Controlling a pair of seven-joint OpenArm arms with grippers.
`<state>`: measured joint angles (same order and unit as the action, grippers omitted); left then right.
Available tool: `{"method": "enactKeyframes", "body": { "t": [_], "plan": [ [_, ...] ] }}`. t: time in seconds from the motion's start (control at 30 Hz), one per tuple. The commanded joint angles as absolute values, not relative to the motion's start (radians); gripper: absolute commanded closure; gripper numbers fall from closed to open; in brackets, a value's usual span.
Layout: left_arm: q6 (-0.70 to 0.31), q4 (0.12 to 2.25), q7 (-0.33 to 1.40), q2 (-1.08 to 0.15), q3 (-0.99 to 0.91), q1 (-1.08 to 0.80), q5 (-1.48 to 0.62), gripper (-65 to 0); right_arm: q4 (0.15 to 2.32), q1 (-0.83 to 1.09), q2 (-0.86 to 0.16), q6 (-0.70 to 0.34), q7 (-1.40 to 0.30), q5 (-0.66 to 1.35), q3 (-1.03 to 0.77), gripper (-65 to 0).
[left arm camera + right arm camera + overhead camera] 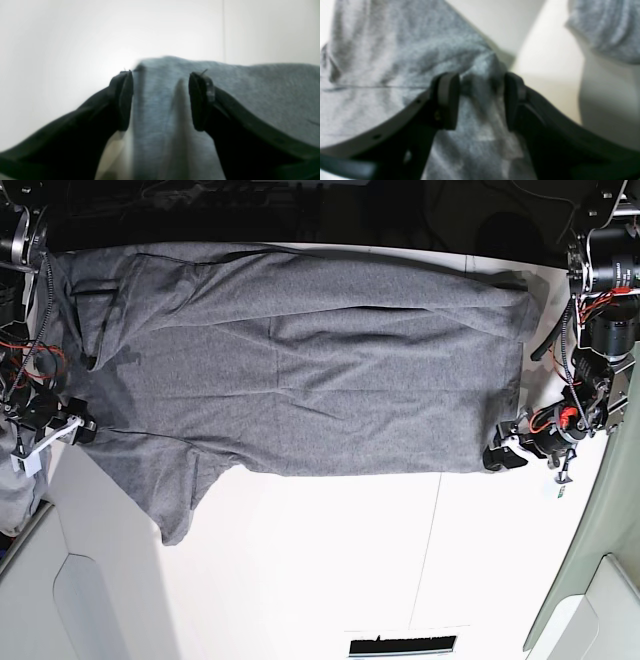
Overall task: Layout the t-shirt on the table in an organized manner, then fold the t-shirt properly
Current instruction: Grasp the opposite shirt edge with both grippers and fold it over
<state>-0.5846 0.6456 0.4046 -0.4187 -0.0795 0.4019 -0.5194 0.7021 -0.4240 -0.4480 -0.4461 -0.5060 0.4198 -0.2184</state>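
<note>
The heather-grey t-shirt lies spread flat across the far half of the white table, with one sleeve pointing toward the near side. My left gripper sits at the shirt's corner on the right of the base view. In the left wrist view its jaws stand apart over a blurred ridge of shirt cloth. My right gripper is at the shirt's left edge near the sleeve. In the right wrist view its jaws stand apart with bunched shirt cloth between the pads.
A lighter grey cloth pile lies at the left edge; it also shows in the right wrist view. White moulded panels sit at the near left and near right. A thin seam crosses the table.
</note>
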Motion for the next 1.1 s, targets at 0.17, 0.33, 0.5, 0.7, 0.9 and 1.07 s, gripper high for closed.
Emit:
{"method": "enactKeyframes", "body": {
  "t": [0.17, 0.33, 0.5, 0.7, 0.9, 1.07],
  "plan": [
    [-0.538, 0.651, 0.384, -0.404, -0.077, 0.421, -0.488, -31.1, 0.711, -0.443, -0.447, -0.502, -0.514, 0.426, -0.22, -28.8],
    [-0.538, 0.651, 0.378, -0.407, -0.077, 0.421, -0.445, 0.0, 0.712, -0.448, -0.437, -0.515, -0.513, 0.426, -0.22, -12.5],
    [-0.698, 0.672, 0.48, -0.44, -0.076, 0.426, -0.545, 0.0, 0.763, -0.467, -0.447, -0.556, -0.53, 0.427, -0.221, 0.0],
    [-0.698, 0.736, 0.761, -0.509, -0.01, 0.418, -0.834, 0.0, 0.959, -0.406, -0.483, -0.554, -0.653, 0.433, -0.221, 0.0],
    [-0.698, 0.903, 0.817, -0.614, 0.002, 0.295, -0.979, 0.0, 1.179, -0.216, -0.564, -0.553, -0.663, 0.521, -0.231, 0.0],
    [-0.698, 1.068, 0.858, -0.683, 0.002, 0.163, -1.036, 0.0, 1.266, -0.1, -0.602, -0.553, -0.662, 0.524, -0.28, 0.0]
  ]
}}
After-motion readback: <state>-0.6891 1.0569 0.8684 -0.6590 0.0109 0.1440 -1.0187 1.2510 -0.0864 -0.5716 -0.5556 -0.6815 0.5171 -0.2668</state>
